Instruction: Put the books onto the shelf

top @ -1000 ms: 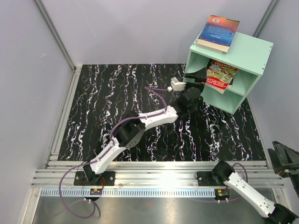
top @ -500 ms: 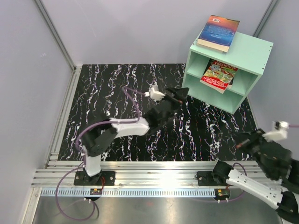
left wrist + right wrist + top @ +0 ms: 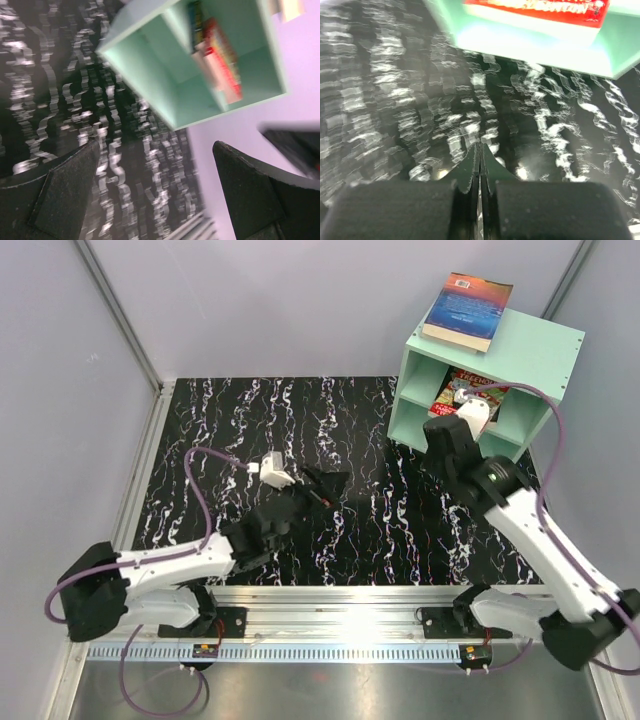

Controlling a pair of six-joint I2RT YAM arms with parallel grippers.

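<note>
The mint-green shelf (image 3: pixel 535 348) stands at the back right. A blue-orange book (image 3: pixel 468 310) lies flat on its top. A red book (image 3: pixel 482 386) leans in the upper compartment, partly hidden by my right wrist. My right gripper (image 3: pixel 437 432) hangs shut and empty over the mat just in front of the shelf; in the right wrist view its tips (image 3: pixel 480 150) meet below the shelf edge (image 3: pixel 530 45) and the red book (image 3: pixel 540 10). My left gripper (image 3: pixel 325 483) is open and empty at mid-mat, apart from the shelf (image 3: pixel 150 55); its fingers (image 3: pixel 65 190) frame blurred mat.
The black marbled mat (image 3: pixel 250 440) covers the floor between purple walls. An aluminium rail (image 3: pixel 330 605) runs along the near edge at the arm bases. In the left wrist view a dark-spined book (image 3: pixel 196 25) stands beside the red book (image 3: pixel 222 60) inside the shelf.
The left arm has pulled back from the shelf to mid-mat, still open. The right arm has swung in from the far right to the shelf front, and its jaws have shut.
</note>
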